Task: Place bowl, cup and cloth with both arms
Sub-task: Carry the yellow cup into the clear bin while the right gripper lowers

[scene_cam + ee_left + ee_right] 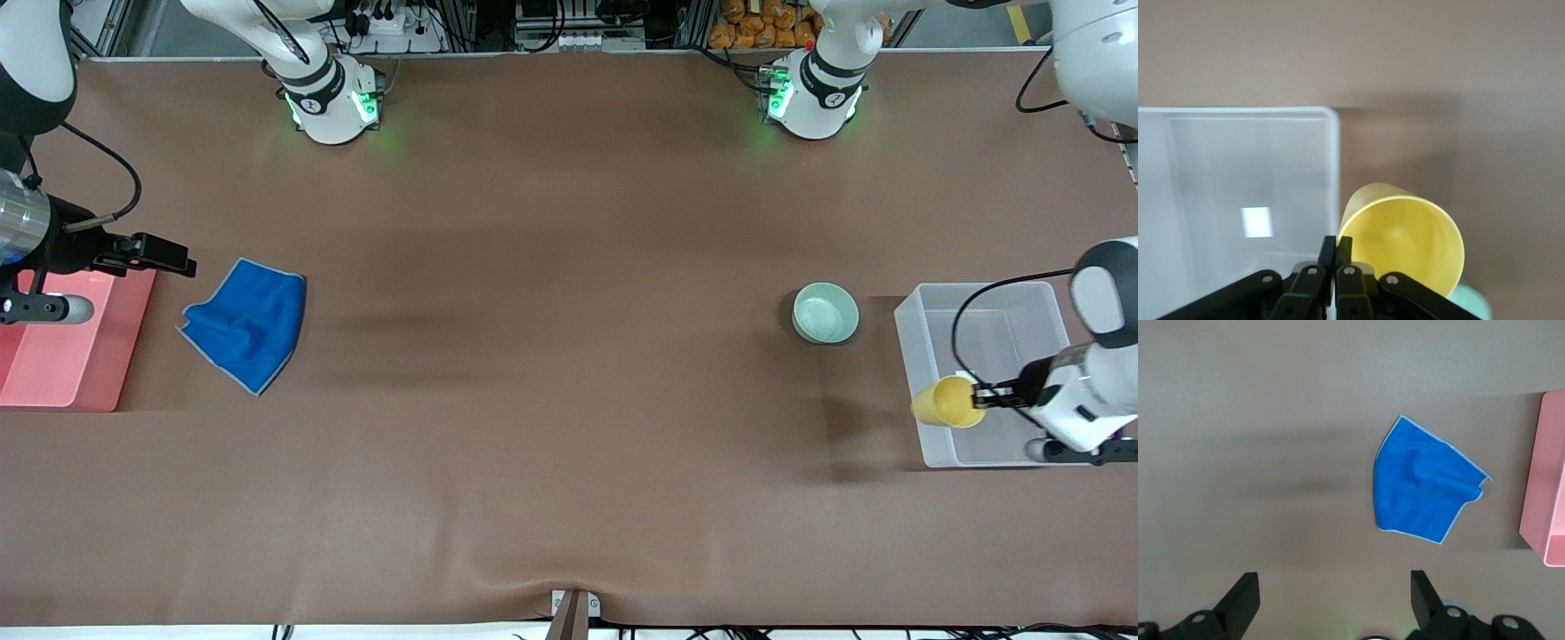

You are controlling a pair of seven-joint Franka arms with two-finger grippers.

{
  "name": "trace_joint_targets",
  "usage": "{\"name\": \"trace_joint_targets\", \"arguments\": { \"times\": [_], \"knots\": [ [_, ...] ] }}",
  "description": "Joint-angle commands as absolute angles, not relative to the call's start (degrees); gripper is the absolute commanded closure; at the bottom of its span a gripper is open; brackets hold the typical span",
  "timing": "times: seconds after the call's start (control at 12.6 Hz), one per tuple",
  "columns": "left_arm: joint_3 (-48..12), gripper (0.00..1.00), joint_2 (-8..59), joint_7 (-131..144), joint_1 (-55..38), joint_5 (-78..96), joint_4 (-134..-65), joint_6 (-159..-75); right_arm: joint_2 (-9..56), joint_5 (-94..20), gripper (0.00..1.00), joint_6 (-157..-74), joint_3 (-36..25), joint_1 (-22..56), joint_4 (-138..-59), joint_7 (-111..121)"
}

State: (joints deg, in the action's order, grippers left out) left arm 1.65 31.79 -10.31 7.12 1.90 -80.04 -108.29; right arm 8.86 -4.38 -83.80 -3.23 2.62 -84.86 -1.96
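Left gripper (981,396) pinches the light, stiff yellow cup (948,402) by its rim above the clear bin (925,313), while the right gripper (1333,603) hovers spread near the limp blue cloth (1425,483).

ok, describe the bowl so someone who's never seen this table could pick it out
Start at the clear plastic bin at the left arm's end of the table. The bowl sits on the brown table just beside that bin, toward the table's middle. It is small, round, pale mint green and rests alone, unlike the yellow cup, which the left gripper holds over the bin's edge.
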Motion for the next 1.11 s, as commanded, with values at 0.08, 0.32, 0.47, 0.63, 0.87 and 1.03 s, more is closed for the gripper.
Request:
{"name": "trace_joint_targets", "arguments": {
  "times": [0.08,0.32,0.47,0.63,0.87,1.03],
  "knots": [
    [1.58,1.00,32.16,-20.63,12.64,2.72,-77.97,-106.70,9.84,-4.31,0.00,-83.50,-3.69,1.59,-86.74,-1.93],
    [3.07,1.00,35.76,-23.98,13.10,2.81,-76.99,-108.97,12.30,-4.39,0.00,-83.93,-3.69,0.26,-87.19,-1.85],
    [3.08,1.00,38.22,-24.70,13.10,2.81,-77.08,-111.70,12.74,-4.39,0.00,-83.94,-3.69,0.35,-87.19,-1.85],
    [3.16,1.00,39.89,-24.87,13.10,2.73,-77.25,-114.16,12.74,-4.39,0.00,-84.02,-3.69,0.26,-87.19,-1.85],
    [3.16,1.00,41.65,-25.49,13.10,2.72,-77.61,-115.74,12.74,-4.39,0.00,-84.02,-3.69,0.26,-87.10,-1.85],
    [3.08,1.00,43.41,-25.58,13.10,2.72,-77.61,-117.85,12.74,-4.48,0.00,-84.02,-3.69,0.44,-87.10,-1.85]
  ]
}}
